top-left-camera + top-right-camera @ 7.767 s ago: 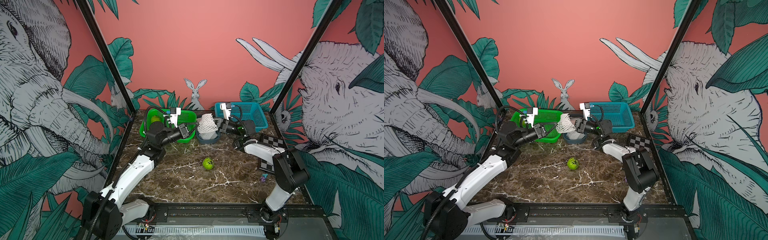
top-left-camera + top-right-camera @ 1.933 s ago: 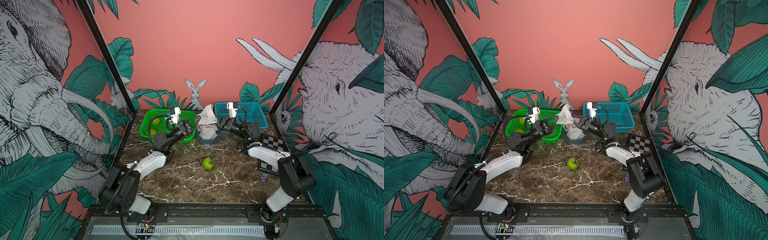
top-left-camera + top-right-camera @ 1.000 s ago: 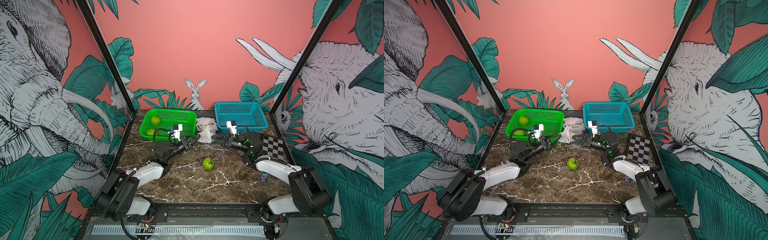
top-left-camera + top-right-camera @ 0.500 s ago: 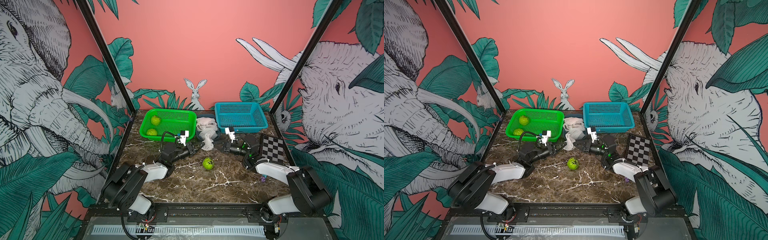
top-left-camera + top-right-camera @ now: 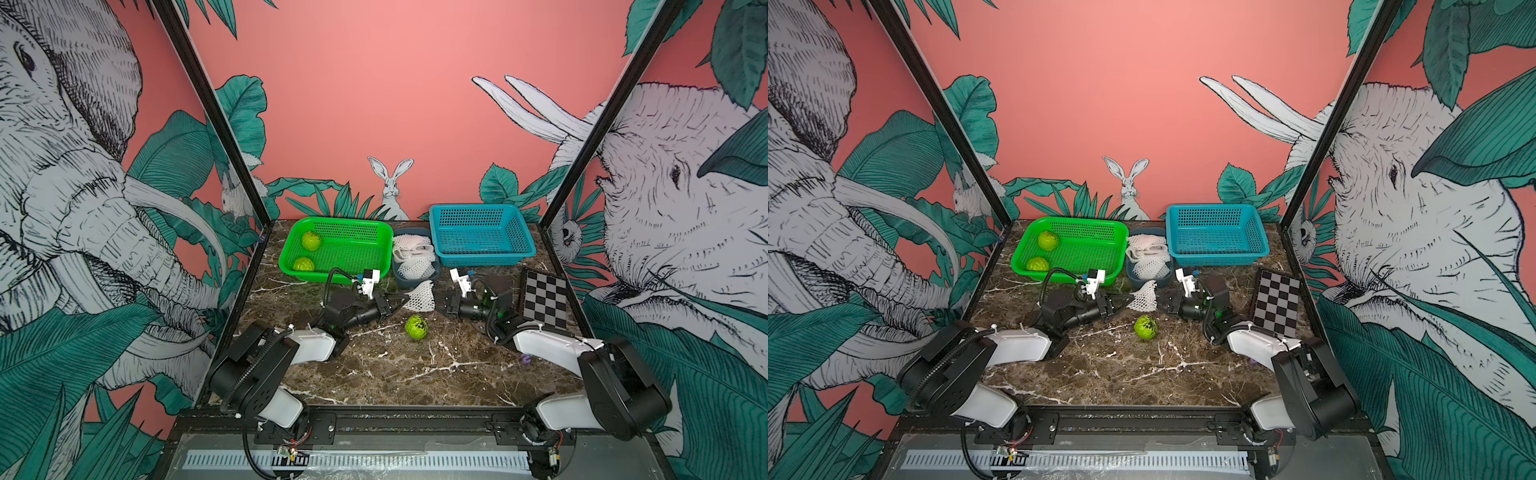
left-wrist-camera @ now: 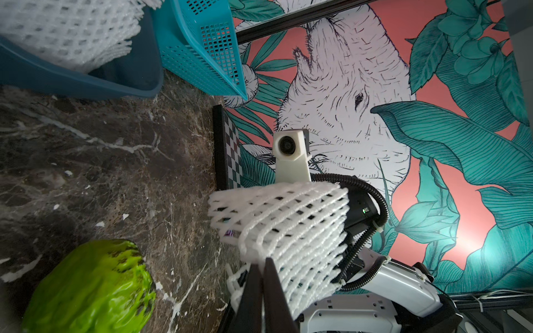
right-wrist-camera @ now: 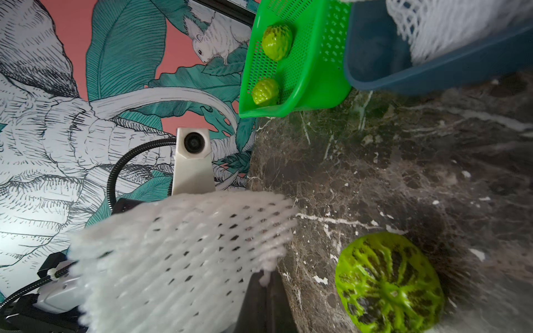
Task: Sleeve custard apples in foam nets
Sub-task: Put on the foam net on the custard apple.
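Observation:
One white foam net hangs stretched between my two grippers, just above the marble table. My left gripper is shut on one edge of it. On the opposite edge my right gripper is shut too. A lime-green custard apple lies on the table just in front of the net, apart from it. Two more custard apples sit in the green basket. Further foam nets fill the grey-blue tub.
A teal basket stands at the back right, beside the tub. A checkerboard card lies at the right edge behind my right arm. A small purple thing lies near the right arm's forearm.
Both grippers have carried the net down and forward from above the tub to just over the table behind the loose custard apple. Both stayed shut.

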You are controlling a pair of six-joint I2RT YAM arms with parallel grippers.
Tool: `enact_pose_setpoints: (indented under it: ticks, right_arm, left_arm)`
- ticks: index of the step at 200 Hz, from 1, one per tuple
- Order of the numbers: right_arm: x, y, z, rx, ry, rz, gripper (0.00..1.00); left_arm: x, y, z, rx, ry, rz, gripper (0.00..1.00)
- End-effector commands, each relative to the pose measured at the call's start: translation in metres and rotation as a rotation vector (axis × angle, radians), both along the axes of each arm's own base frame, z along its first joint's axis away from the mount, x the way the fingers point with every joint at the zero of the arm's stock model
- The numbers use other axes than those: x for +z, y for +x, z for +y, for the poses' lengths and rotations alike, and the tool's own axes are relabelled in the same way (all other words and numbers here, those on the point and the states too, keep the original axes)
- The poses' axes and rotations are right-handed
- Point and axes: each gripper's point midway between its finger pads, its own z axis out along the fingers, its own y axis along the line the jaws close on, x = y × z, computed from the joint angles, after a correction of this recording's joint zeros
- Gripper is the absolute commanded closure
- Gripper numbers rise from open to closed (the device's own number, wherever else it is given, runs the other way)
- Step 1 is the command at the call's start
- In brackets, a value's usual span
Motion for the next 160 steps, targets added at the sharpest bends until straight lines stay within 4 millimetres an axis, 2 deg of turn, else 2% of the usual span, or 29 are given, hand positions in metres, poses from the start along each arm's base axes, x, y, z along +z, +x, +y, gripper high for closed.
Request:
enact_pose_setpoints:
  ticks: [1,76,129,160]
  right_arm:
    - [-0.005,-0.009,-0.002,0.015,-0.035,-0.017,1.0]
    - [-0.026,-0.022,-0.001,0.042,-0.133,-0.011,1.0]
    - [-0.032,-0.016,0.002,0.034,-0.155,-0.018,1.0]
    - [-0.035,-0.018,0.001,0.036,-0.169,-0.01,1.0]
  left_arm:
    - [-0.012,-0.014,0.0,-0.048,0.034,0.025,1.0]
    - [-0.041,-0.024,-0.005,-0.096,0.089,0.089,1.0]
    - [-0.059,-0.022,-0.008,-0.11,0.107,0.123,0.96]
    - [-0.065,-0.02,-0.01,-0.105,0.097,0.143,0.98]
